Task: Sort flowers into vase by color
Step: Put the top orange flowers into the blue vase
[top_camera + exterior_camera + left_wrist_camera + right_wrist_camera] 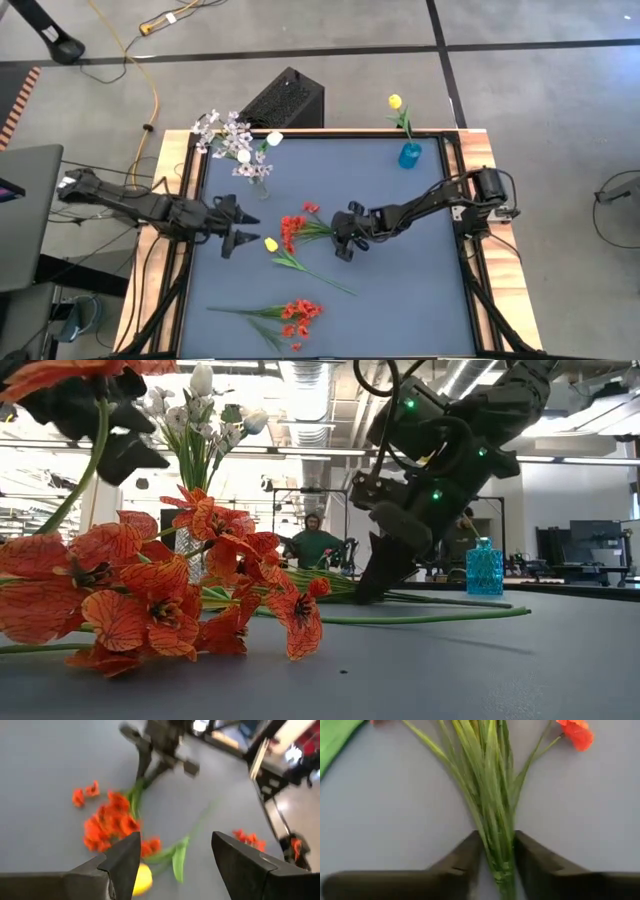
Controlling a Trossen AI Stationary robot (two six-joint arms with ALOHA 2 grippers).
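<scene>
The right gripper [343, 243] was down on the tabletop [420, 280] near its middle, with its two fingers [465, 855] pressed in on either side of the green stem bundle of a red flower bunch [293, 231], clamped around the middle of the stalks while the blossoms lay fanned out towards the left arm. That bunch looked light and floppy: thin artificial stalks that would bend and splay, with soft cloth-like petals that would crush or snag if squeezed, so the gathered stems seemed the sensible place to take hold, and the grip seen there appeared well placed. A pinch around mid-stalk might let the blossom head droop and swing once lifted, and loose stalks could slip out of the bundle. The left gripper [240, 226] was moving at the left side of the tabletop with its fingers spread wide and nothing between them, pointing at a yellow tulip [271, 244] lying just beside the red blossoms, its long stem running off towards the front. A second red bunch [300, 318] lay near the front edge. At the back, a clear vase [260, 182] held white and pale lilac blooms, and a blue vase [410, 155] held another yellow tulip [395, 101].
</scene>
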